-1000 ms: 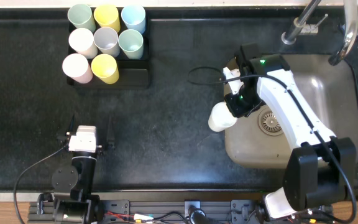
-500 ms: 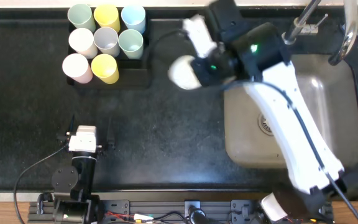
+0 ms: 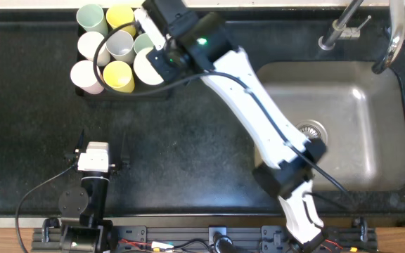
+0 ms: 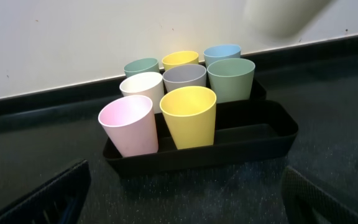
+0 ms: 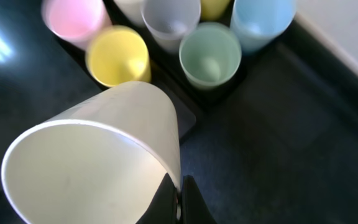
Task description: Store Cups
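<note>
In the upper left of the top view, the right fingers are clamped on the wall of a cream cup. The cup is held tilted, above the right end of the black tray. Upright cups fill the tray's other places: a pink cup and a yellow cup stand in front, with paler ones in two rows behind. At the lower left of the top view, the left fingers are spread wide apart, high over the dark table and well apart from the tray.
</note>
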`<control>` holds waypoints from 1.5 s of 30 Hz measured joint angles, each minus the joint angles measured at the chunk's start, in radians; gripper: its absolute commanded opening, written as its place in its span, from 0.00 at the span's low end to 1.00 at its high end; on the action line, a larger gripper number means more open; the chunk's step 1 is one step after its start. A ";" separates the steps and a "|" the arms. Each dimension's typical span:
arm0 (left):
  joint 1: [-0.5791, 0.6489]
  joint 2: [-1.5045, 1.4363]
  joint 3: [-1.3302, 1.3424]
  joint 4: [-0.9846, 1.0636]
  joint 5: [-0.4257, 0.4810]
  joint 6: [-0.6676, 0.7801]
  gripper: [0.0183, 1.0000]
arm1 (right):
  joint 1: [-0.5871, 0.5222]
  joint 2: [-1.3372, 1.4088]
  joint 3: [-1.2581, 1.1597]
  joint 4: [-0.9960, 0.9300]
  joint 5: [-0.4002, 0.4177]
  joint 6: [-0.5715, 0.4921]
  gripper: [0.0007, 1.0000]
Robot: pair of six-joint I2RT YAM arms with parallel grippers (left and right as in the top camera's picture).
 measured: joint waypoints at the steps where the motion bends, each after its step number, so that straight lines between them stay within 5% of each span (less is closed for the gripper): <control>1: 0.000 0.000 0.000 0.000 0.000 0.000 1.00 | 0.000 0.018 0.000 -0.002 0.003 0.001 0.04; 45: 0.000 0.000 0.000 0.000 0.000 0.000 1.00 | 0.009 0.246 0.000 0.047 0.024 -0.094 0.04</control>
